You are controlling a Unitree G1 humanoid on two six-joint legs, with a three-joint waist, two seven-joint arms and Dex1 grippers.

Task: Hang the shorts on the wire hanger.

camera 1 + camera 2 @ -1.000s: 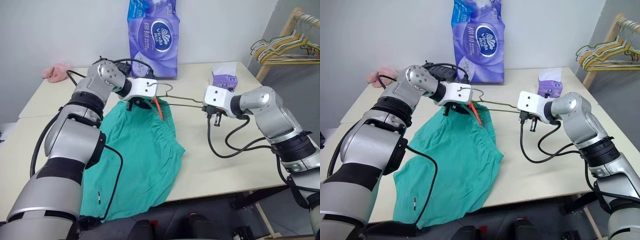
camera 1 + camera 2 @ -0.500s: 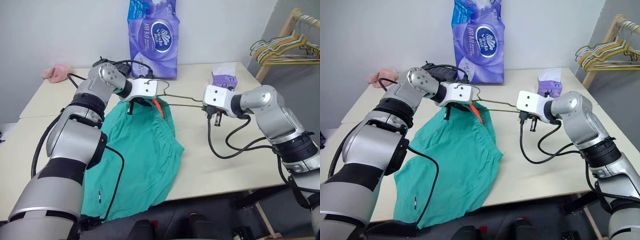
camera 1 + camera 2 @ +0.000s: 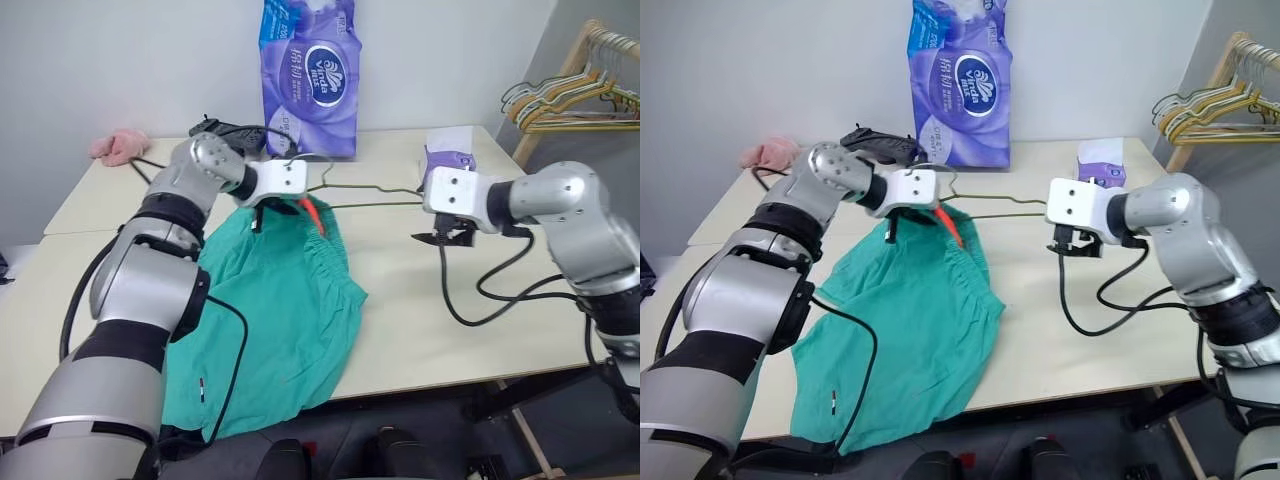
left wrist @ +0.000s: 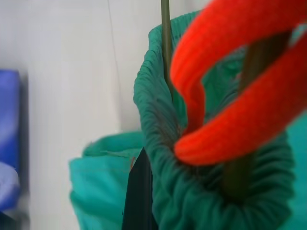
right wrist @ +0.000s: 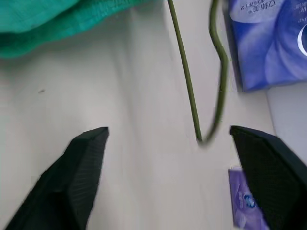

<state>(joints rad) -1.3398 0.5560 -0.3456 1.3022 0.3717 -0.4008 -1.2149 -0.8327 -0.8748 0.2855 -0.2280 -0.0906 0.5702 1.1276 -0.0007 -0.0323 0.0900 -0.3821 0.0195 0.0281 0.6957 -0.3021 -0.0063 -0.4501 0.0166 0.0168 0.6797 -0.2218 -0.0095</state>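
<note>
The teal-green shorts [image 3: 270,310] lie spread on the table [image 3: 450,320], their lower part hanging over the near edge. My left gripper [image 3: 272,207] is shut on the gathered waistband [image 4: 163,163] at the far end, beside the orange drawstring [image 4: 230,86]. The thin wire hanger [image 3: 370,190] runs from that waistband toward the right, just above the tabletop. My right gripper [image 3: 445,237] is open just past the hanger's right corner [image 5: 204,138]. That corner lies between and beyond the spread black fingers [image 5: 81,172], touching neither.
A tall purple tissue pack [image 3: 308,75] stands at the table's back, a small purple tissue box [image 3: 447,155] behind my right gripper. A pink cloth [image 3: 118,145] and a black object [image 3: 225,130] lie back left. A wooden rack with several hangers [image 3: 570,95] stands to the right.
My right gripper has opened, let go of the hanger's right corner and drawn back and up to the right. My left gripper, partly open before, has shut on the waistband and hardly moved.
</note>
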